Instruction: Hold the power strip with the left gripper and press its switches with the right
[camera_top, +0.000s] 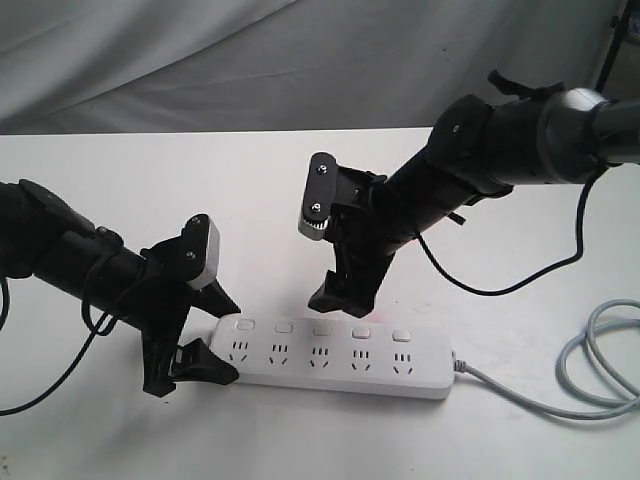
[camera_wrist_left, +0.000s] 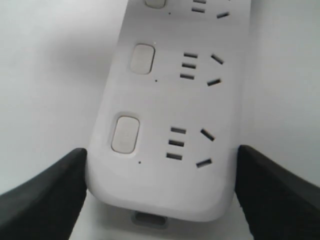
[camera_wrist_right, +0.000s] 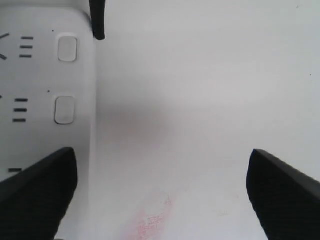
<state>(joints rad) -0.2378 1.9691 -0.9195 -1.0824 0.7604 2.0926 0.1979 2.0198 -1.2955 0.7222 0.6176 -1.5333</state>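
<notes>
White power strip (camera_wrist_left: 170, 100) inside left end effector (camera_wrist_left: 161, 152)

Your power strip (camera_top: 330, 378) lies flat, long axis running left to right. It's white with rounded ends, and the grey cord (camera_top: 590, 350) exits at the right end. Five switches (camera_top: 321, 329) sit in a row along the far edge; you can't tell whether any are pressed. Your left gripper (camera_top: 228, 340) clamps the strip's left end, one jaw on each long side. Your right gripper (camera_top: 338, 297) hangs tilted above the second and third switches with its jaws spread wide, one over the strip and one past its far edge.
</notes>
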